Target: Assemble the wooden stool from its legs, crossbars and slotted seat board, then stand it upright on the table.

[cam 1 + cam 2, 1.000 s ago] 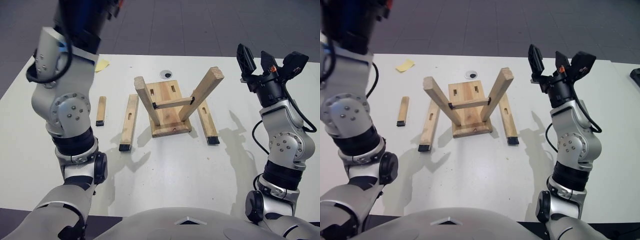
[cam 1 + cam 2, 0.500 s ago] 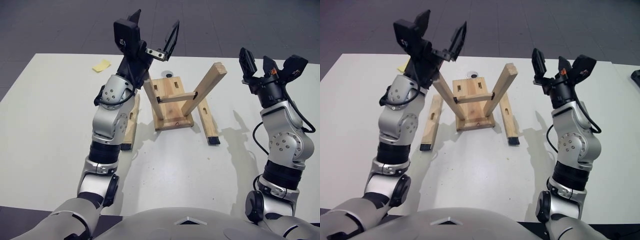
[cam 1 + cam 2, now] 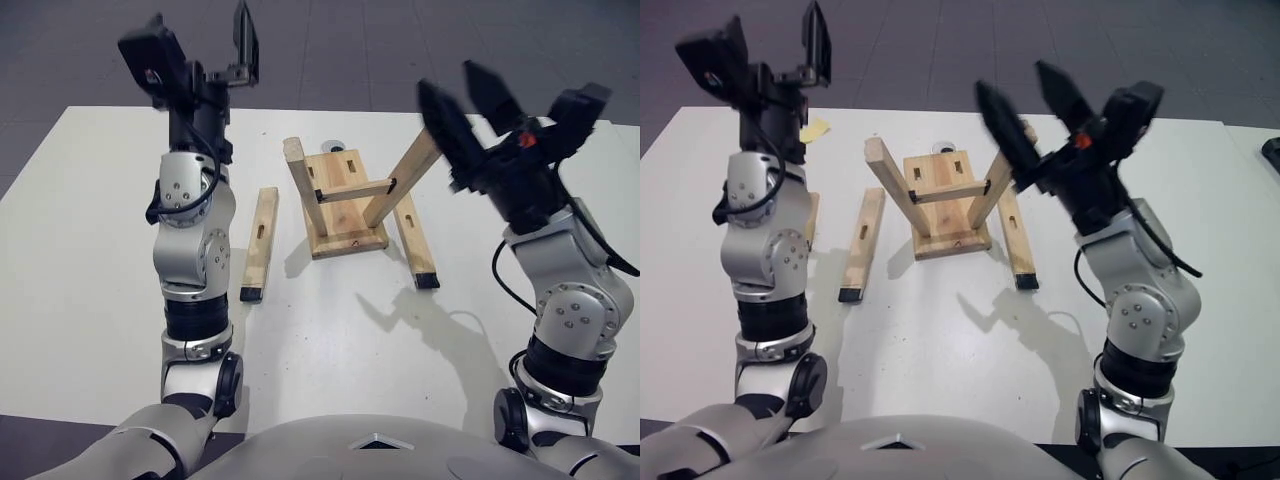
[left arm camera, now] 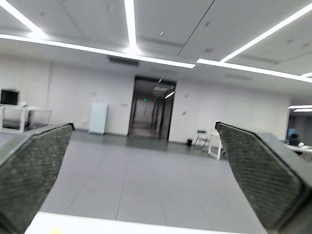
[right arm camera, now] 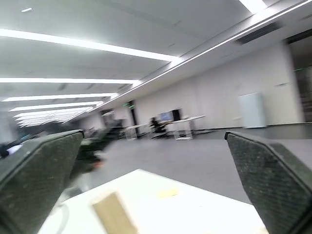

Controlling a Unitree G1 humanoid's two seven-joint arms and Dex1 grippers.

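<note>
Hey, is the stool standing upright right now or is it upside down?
Upside down: the seat board lies flat on the table with two legs sticking up.

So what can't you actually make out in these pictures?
- Short wooden piece: right eye view, mostly behind the left arm.
- Top of the right upright leg: eye views, covered by the blurred right claw.
- Wooden end: right wrist view, blurred; which part is unclear.

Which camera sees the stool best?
Left eye view: the stool sits mid-picture, right pincer crossing one leg. Right eye view hides more of it. Right wrist view catches a leg end; left wrist faces the room.
</note>
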